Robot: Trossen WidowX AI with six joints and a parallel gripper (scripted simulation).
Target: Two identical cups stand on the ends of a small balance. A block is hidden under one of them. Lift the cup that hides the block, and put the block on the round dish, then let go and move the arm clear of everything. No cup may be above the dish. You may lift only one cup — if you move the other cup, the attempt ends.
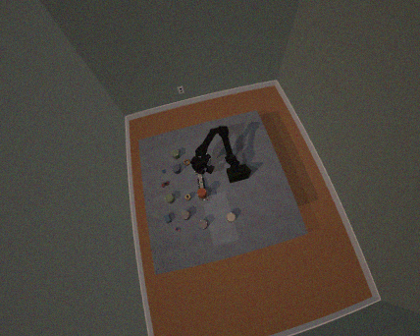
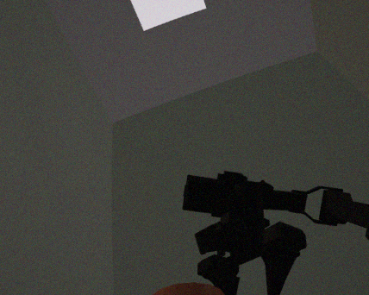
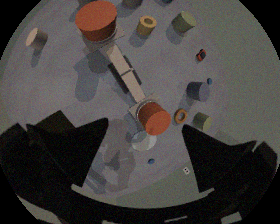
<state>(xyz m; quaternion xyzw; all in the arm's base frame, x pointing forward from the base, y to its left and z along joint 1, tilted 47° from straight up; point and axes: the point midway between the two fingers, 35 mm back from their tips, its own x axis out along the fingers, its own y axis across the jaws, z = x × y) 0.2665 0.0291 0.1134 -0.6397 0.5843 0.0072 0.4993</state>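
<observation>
Writing is unreadable on everything; end effector (image 3: pixel 145 163) gapes wide above orange cups (image 3: pixel 153 116).

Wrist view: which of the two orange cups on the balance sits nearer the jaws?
The lower orange cup, lying between the dark jaw tips near the frame's centre; the other cup stands at the beam's far end, upper left.

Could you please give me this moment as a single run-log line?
tool: open, empty | position: above near orange cup | far orange cup: on balance | block: unseen

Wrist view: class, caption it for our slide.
Open gripper hovering over the nearer orange cup on the balance beam.
</observation>
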